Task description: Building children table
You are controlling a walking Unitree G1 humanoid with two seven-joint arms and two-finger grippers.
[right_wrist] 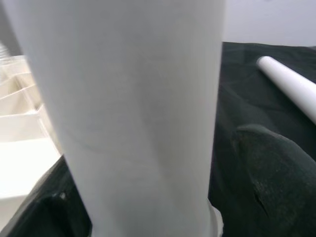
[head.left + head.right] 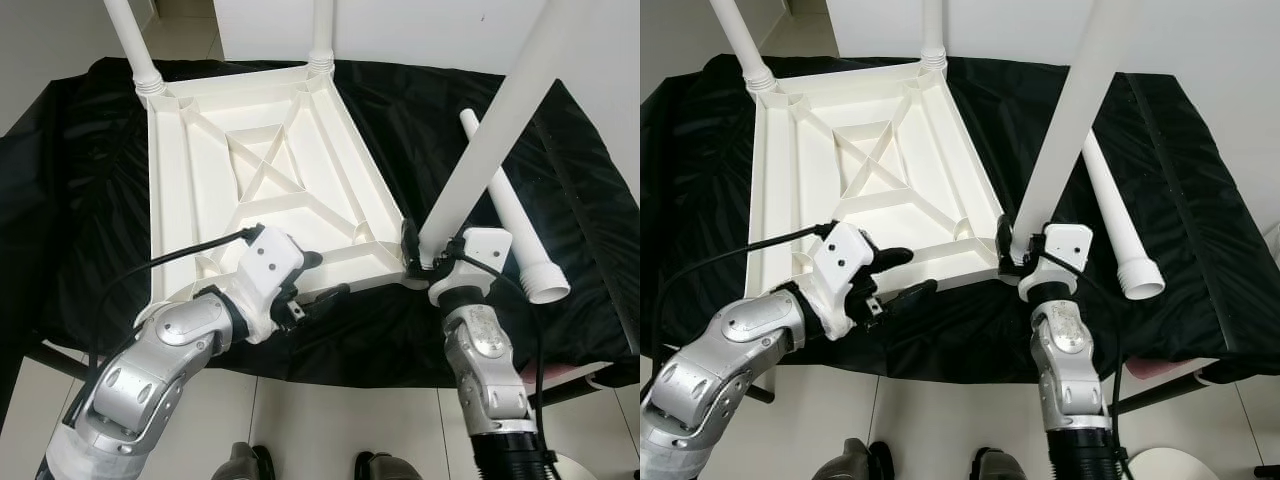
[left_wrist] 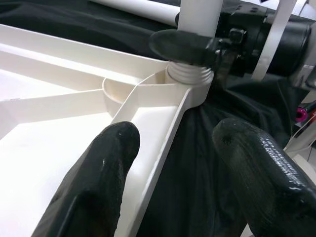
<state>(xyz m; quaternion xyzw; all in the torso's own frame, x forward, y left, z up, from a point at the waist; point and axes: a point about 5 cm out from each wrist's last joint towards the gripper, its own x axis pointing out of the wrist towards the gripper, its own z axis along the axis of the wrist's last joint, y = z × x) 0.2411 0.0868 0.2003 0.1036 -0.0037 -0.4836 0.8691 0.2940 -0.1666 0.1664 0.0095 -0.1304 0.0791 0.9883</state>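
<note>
The white table top lies upside down on a black cloth. Two white legs stand in its far corners. A third leg stands tilted in the near right corner socket. My right gripper is open around this leg just above the socket. My left gripper is open, its fingers straddling the top's near rim a little left of that corner. A fourth leg lies loose on the cloth to the right.
The black cloth covers the whole work surface and hangs over its near edge. Light floor tiles show below, with my feet close to the edge. A white wall stands behind the table.
</note>
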